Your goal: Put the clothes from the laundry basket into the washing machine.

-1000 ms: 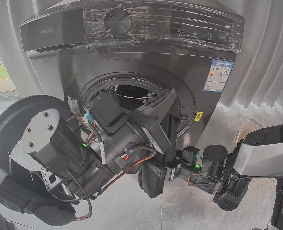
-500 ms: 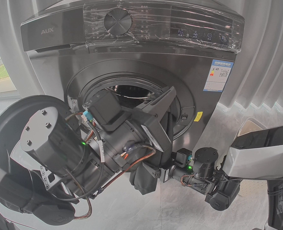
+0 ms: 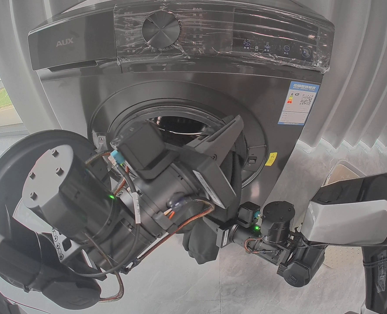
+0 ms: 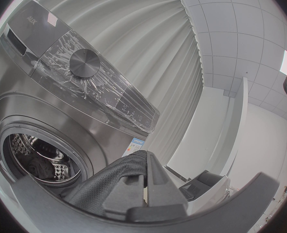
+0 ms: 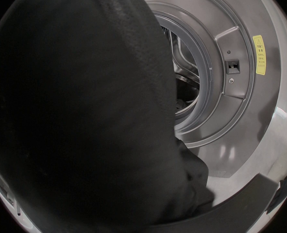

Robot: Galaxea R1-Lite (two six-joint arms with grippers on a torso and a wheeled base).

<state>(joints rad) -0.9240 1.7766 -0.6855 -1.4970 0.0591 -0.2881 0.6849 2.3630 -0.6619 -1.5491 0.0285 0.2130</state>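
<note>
Grey curtains (image 4: 150,49) behind, black garment (image 4: 98,185) pinched in left hand (image 4: 146,159).

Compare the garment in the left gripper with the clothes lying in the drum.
The held garment hangs outside the washer, pinched in the left gripper; the drum clothes lie loose inside it. The held garment drapes long below the gripper; the drum clothes sit bunched in a heap. Both are dark fabric.
</note>
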